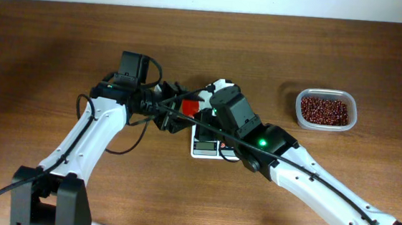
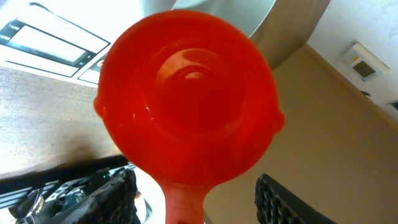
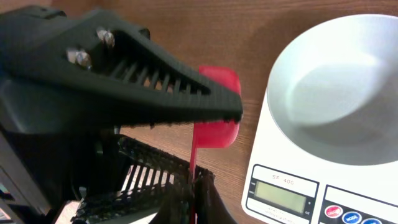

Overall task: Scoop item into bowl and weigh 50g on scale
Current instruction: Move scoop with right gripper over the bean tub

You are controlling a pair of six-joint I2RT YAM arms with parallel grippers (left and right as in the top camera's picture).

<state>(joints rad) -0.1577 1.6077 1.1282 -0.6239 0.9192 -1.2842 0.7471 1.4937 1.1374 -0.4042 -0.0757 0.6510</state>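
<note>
**Tabletop** (image 1: 48, 43): brown wood, carrying everything below.

**Scale** (image 1: 204, 147): white, at mid-table, and the landmark for this entry. Both arms met just above its far edge. The display was too small to read.

**Bowl** (image 3: 336, 93): white, seated on the scale and empty.

**Tub** (image 1: 298, 113): clear plastic, well apart from the scale on its right and slightly farther from the robot.

**Left pincer** (image 2: 199, 198): over the scale's left far corner. Its fingers (image 2: 118, 193) stood wide, one on each side of the scoop handle, and neither appeared to press it.

**Right pincer** (image 1: 205, 104): over the scale's far edge, clamped narrow on the scoop's thin handle.

**Scoop** (image 2: 186, 99): red and empty, with its cup just left of the bowl. The handle ran back from the cup into the right pincer.

**Beans** (image 1: 325, 111): a reddish-brown heap, all inside the tub.

**Governing relation:** judged from this layout, the beans lay to the right of the scale, on the side of the arm that held the scoop. The likely reach was therefore rightward from the scale, and it belonged to the right arm.
</note>
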